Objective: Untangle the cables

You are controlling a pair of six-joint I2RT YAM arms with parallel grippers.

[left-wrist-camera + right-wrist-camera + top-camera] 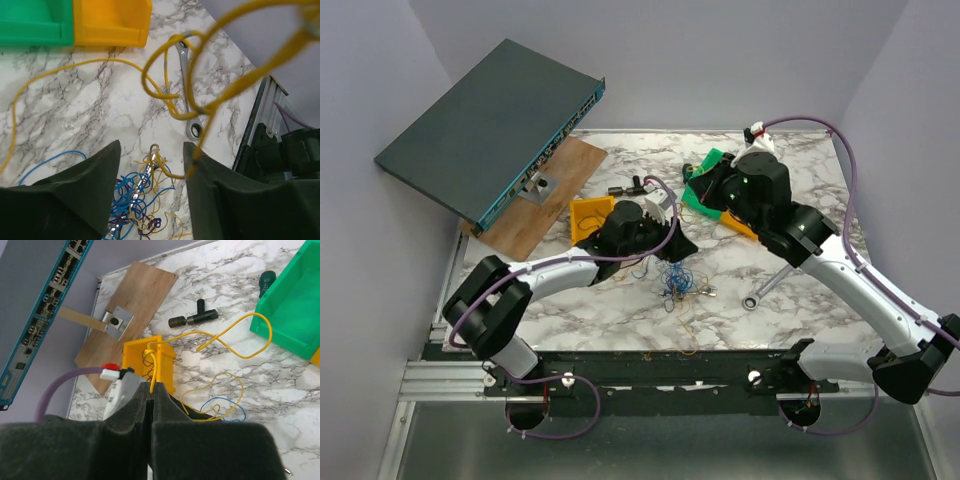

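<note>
The cables (675, 283) are a small bunch of thin blue, yellow and dark wire loops on the marble table; they also show in the left wrist view (135, 197). My left gripper (672, 250) hangs well above the bunch. In its own view the left gripper (151, 160) is open, the bunch lies below the gap, and a yellow wire (165, 82) loops up past its right finger (220, 195). My right gripper (152, 386) is shut on a yellow wire (235, 342) that trails over the table. In the top view the right gripper (715, 190) is near the green bin.
A silver wrench (763, 290) lies right of the bunch. A yellow bin (590, 215) and a green bin (705, 178) stand behind. A black T-shaped part (194, 318), a wooden board (545, 195) and a tilted network switch (490, 125) are at the back left.
</note>
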